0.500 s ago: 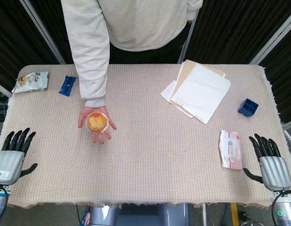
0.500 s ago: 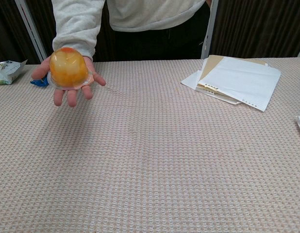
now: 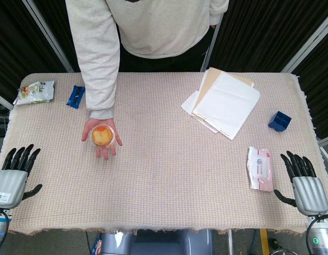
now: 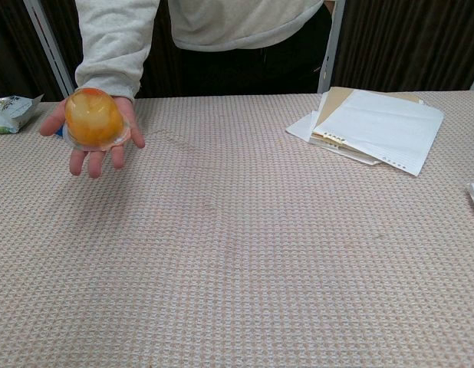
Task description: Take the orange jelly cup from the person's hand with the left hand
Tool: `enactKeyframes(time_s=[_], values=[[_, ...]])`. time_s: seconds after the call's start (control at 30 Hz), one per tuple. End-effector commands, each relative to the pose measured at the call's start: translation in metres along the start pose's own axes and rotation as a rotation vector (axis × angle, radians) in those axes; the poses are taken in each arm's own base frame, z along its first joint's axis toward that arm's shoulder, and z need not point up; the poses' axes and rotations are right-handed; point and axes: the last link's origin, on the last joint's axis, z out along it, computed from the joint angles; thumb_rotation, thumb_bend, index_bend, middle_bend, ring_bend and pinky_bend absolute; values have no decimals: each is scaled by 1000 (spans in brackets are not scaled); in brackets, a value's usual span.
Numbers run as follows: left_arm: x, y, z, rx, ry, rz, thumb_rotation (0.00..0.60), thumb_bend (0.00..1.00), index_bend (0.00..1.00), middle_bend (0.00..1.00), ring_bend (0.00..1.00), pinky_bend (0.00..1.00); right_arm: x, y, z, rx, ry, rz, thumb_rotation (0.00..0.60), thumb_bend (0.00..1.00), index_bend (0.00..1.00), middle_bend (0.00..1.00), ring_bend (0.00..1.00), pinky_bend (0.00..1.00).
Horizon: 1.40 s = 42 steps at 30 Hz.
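An orange jelly cup [image 3: 102, 136] [image 4: 92, 118] lies dome up on the person's open palm [image 3: 100, 141] [image 4: 95, 142], held above the left part of the table. My left hand [image 3: 14, 174] rests at the table's near left corner, fingers apart and holding nothing, well short of the cup. At the near right corner my right hand [image 3: 303, 182] sits the same way, empty. Neither hand shows in the chest view.
A stack of papers [image 3: 222, 101] [image 4: 375, 123] lies at the back right. A pink tissue pack [image 3: 259, 168] sits beside my right hand, a blue box [image 3: 279, 121] beyond it. A snack bag [image 3: 35, 92] and a blue wrapper [image 3: 76, 96] lie at the back left.
The person's hand with the cup has shifted a little to the left and back toward them. Both my hands are where they were.
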Motion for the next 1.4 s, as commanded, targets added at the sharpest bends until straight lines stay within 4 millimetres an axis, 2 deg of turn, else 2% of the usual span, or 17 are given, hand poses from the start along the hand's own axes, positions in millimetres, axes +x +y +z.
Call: enactKeyframes(time_s=[0.03,0.27,0.37,0.43,0.5,0.67,0.8,1.07,1.2,1.4], values=[[0,0,1,-3,-1,0,600,195,2,0,0,0,0,0,1,-1,-1,1,600,117,27,0,0,0],[6,6,11,-45,6,17,600,195,7,0,0,8,-2,0,3,-7,-8,0,600,116,27,0,0,0],[18,14,23,-71,17,31,600,201,87,0,0,70,-2,0,3,-10,-12,2,600,117,27,0,0,0],[31,22,34,-89,34,52,600,207,138,0,0,123,-1,1,3,-11,-12,3,600,117,28,0,0,0],[42,30,46,-101,34,64,600,208,146,0,0,148,-1,1,2,-10,-13,2,600,117,29,0,0,0],[65,53,77,-125,-37,63,600,223,147,0,8,159,-1,1,2,-8,-20,-2,600,118,30,0,0,0],[74,70,100,-141,-66,106,600,232,150,0,27,170,-1,1,2,-9,-25,-2,600,117,30,0,0,0],[74,109,134,-148,-104,135,600,238,153,0,27,169,-2,2,3,-10,-36,0,600,118,31,0,0,0],[70,126,143,-160,-124,140,600,291,155,0,35,170,-2,2,3,-9,-39,0,600,117,31,0,0,0],[63,149,151,-179,-153,166,600,292,161,2,48,174,-2,2,3,-10,-45,4,600,116,31,0,0,0]])
